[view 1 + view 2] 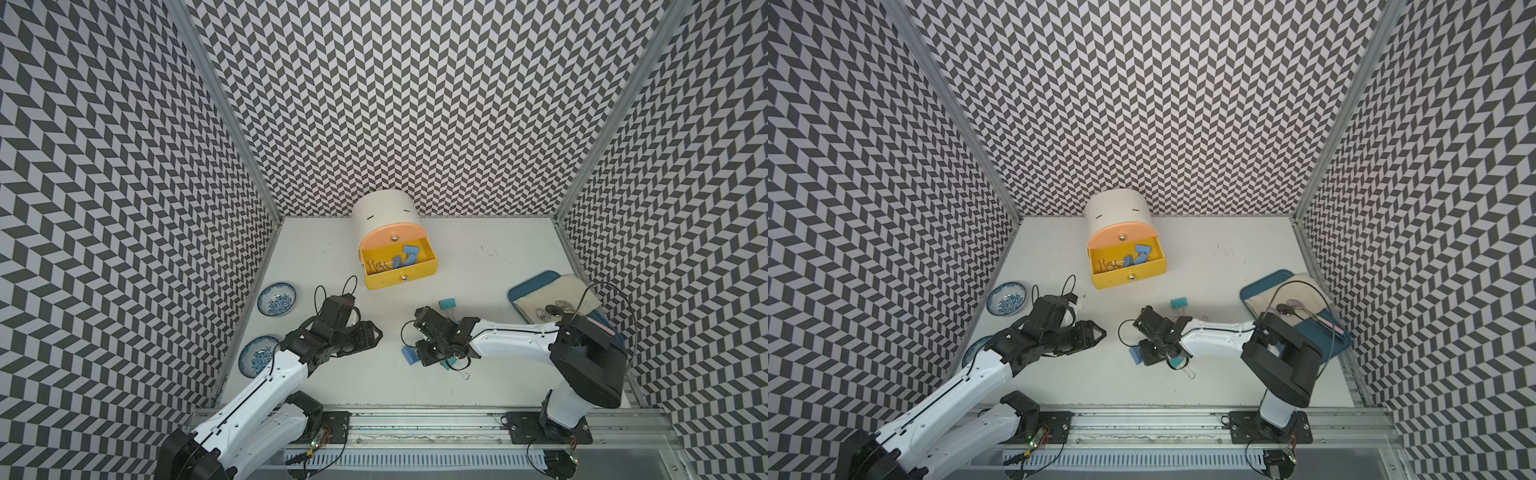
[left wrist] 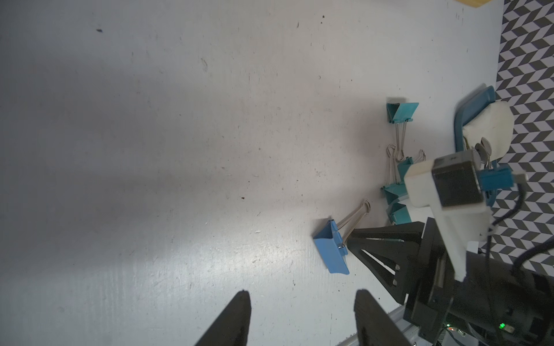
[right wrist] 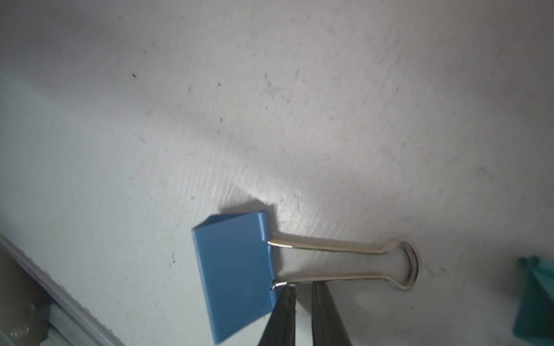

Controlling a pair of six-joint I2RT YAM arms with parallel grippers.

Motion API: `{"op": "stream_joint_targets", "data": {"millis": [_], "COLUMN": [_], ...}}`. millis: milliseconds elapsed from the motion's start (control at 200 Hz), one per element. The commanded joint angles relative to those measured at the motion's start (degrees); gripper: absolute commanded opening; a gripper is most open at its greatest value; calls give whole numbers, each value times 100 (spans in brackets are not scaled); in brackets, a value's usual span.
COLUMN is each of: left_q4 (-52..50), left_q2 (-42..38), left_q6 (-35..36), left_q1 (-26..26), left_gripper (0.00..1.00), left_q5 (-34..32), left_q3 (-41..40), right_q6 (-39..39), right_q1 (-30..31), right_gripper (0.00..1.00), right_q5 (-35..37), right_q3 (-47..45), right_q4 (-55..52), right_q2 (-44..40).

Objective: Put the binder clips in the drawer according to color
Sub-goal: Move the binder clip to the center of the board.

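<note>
Jaws of the right gripper (image 3: 302, 295) sit pinched almost together at the wire handle of the blue clip (image 3: 236, 269). Gripping or just touching, I can't tell. It lies flat on the table (image 1: 498, 374), body at the gripper's nine o'clock, handles running toward three. The yellow drawer (image 1: 382, 283), holding blue clips, stands open at twelve. The left gripper (image 2: 302, 292) hangs spread and empty, farther off.

On the blue binder clip (image 3: 236, 275), smooth satin-painted metal is seen; handles (image 3: 329, 246) are bright polished wire. The worktop (image 3: 329, 104) is noted matt white, scuffed, speckled. The yellow drawer (image 1: 419, 272) looks glossy plastic, its knob (image 1: 403, 276) shiny metal. The bowls (image 1: 276, 299) are glazed, the cream cloth (image 1: 548, 297) matt.
</note>
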Motion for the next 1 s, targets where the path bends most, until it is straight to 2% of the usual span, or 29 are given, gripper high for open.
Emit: {"op": "stream_joint_targets", "data": {"millis": [0, 200, 366, 456, 581, 771, 996], "left_q4": [152, 313, 308, 214, 95, 93, -96], "left_q2": [23, 235, 340, 406, 616, 1191, 2372], "left_q6": [162, 105, 14, -77, -229, -533, -578], "left_q1": [17, -141, -476, -753, -1109, -1735, -2479], "left_gripper": [60, 60, 61, 62, 63, 65, 68], "left_q5": [77, 61, -209, -457, -753, -1125, -1648], "left_q3": [192, 175, 199, 290, 473, 800, 1496], "right_q6": [76, -126, -101, -57, -6, -21, -10], "right_q1": [-220, -325, -322, -342, -414, -538, -663], "right_gripper": [16, 15, 16, 22, 35, 53, 60], "right_q5": [294, 127, 153, 201, 330, 481, 343], "right_q3": [158, 606, 487, 369, 141, -70, -74], "right_q4": [-38, -84, -174, -339, -672, -1150, -1354], "right_q2": [319, 722, 420, -20, -834, -1944, -2520]}}
